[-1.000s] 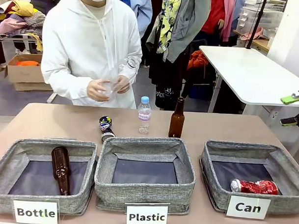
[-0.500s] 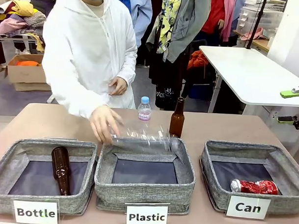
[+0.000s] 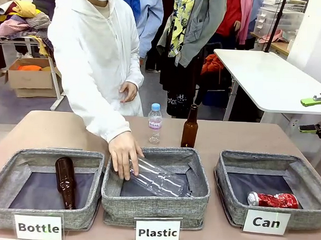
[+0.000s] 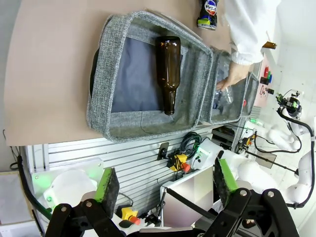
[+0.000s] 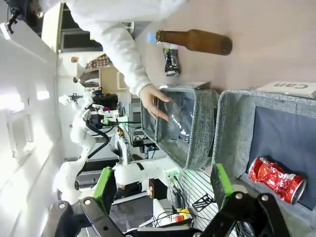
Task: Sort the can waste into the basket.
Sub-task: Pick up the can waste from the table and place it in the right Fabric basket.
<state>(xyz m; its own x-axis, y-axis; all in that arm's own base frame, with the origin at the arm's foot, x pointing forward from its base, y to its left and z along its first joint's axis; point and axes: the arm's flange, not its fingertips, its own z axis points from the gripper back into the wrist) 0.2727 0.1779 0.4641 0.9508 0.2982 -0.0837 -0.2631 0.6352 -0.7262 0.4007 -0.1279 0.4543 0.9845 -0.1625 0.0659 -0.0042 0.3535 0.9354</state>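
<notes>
Tip: with left gripper (image 4: 165, 185) and right gripper (image 5: 163, 185) gaping empty, wait out person's hand (image 3: 125, 153), then pinch crushed blue-black metal can (image 4: 208, 14) squarely for grey woven "Can" basket (image 3: 264, 158).

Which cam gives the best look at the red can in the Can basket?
Right wrist view: the red can lies whole on the floor of the Can basket. Front view: the front wall hides its lower edge. Left wrist view: too far off to make out.
</notes>
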